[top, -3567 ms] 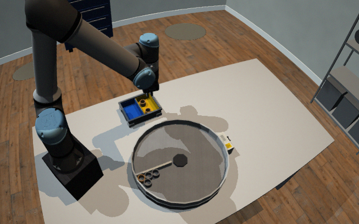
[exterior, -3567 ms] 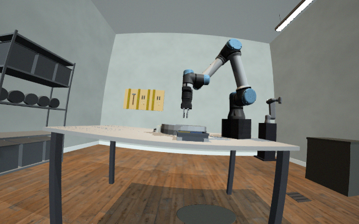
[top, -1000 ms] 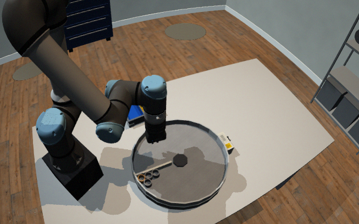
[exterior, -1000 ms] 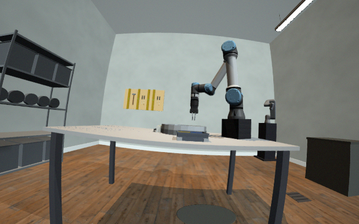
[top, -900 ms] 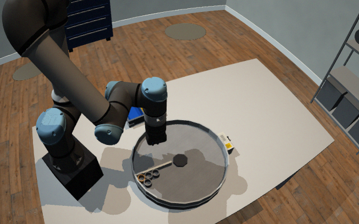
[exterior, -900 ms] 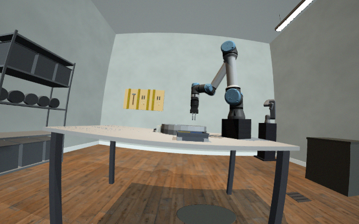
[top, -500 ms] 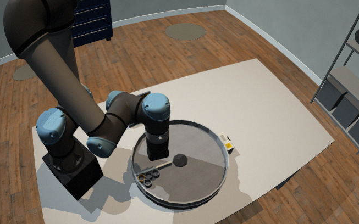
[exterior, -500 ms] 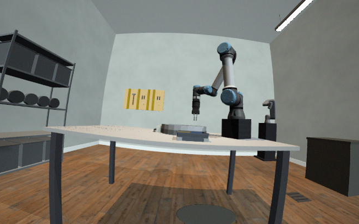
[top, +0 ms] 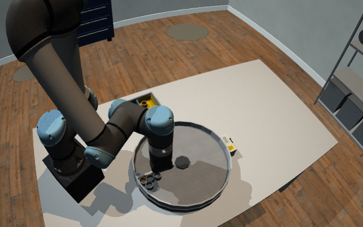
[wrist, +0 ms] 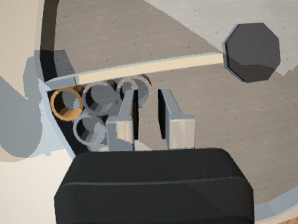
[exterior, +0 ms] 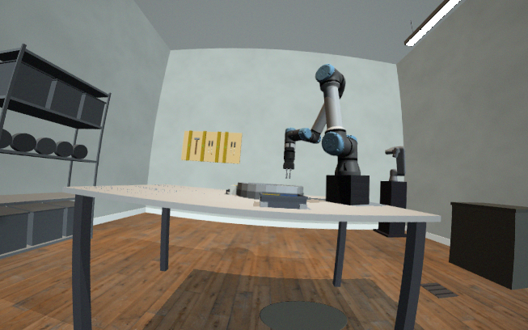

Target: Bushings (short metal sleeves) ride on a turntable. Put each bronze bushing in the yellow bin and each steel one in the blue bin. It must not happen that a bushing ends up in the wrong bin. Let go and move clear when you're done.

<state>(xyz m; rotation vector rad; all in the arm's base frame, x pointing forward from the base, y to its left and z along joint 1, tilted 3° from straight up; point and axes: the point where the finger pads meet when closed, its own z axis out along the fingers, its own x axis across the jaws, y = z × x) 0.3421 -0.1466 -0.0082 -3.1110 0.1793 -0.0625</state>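
A bronze bushing (top: 139, 179) (wrist: 53, 104) stands on the turntable (top: 205, 180) (exterior: 269, 189) (wrist: 225, 125) near its rim, at the outer end of a pale bar. Three steel bushings stand grouped beside it: one steel bushing (wrist: 100, 95) along the bar, another steel bushing (wrist: 77, 131) nearer the camera, and a third steel bushing (wrist: 145, 82) further inward. My gripper (exterior: 288, 176) (wrist: 148, 104) is partly open and empty, above the turntable, just right of the group in the wrist view. The yellow bin (top: 152, 100) holds a bronze bushing (top: 144, 103). The blue bin is mostly hidden by the arm.
The pale bar (top: 148, 173) (wrist: 150, 66) runs from the rim to the dark hub (top: 182, 162) (wrist: 252, 52). A raised rim (top: 227, 157) surrounds the turntable. A small white box (top: 228, 143) stands against its outside. The arm's black pedestal (top: 84, 183) (exterior: 348, 189) stands beside the turntable.
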